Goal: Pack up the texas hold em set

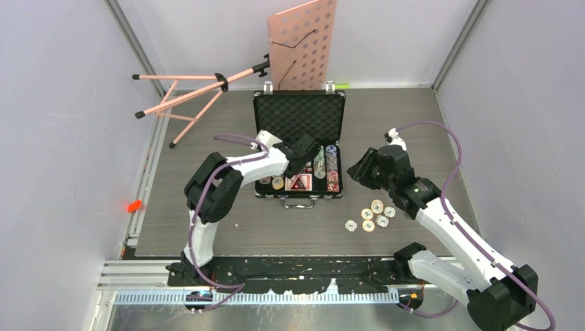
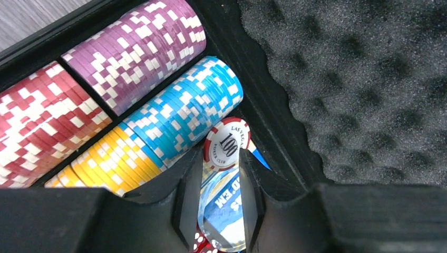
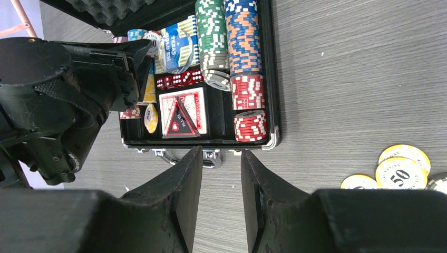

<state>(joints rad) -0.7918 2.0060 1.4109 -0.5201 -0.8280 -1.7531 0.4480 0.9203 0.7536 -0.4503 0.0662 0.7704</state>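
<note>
The step in hand is loading loose chips into the briefcase [image 1: 298, 114], which lies open in the middle of the desk [image 1: 421, 124] with its foam-lined lid propped back. The left tool [image 2: 221, 158] is down inside the tray. Its jaws stand narrowly apart, and a red-and-white 100 chip [image 2: 227, 143] sits on edge right at their tips, at the end of the blue chip row [image 2: 184, 105]. Whether they pinch the chip or merely frame it, I cannot tell. A wrapped blue card deck [image 2: 224, 211] shows in the gap behind.

The right tool [image 3: 221, 153] hovers over bare desk just off the case's right side, spread and empty. A cluster of loose chips [image 1: 371, 215] lies on the desk to the right of the case, not yet packed (these look like the bulk of what is left).

The next move probably calls for seating the 100 chip squarely in its slot without tipping the neighbouring rows. After that the loose cluster needs collecting, and the flat chips will likely be awkward to pinch.

The set looks mostly filled. Purple [image 2: 137, 50], yellow [image 2: 113, 158] and red [image 2: 42, 126] rows sit packed tightly, beside a red card deck [image 3: 182, 110] and small red dice [image 3: 179, 79].
</note>
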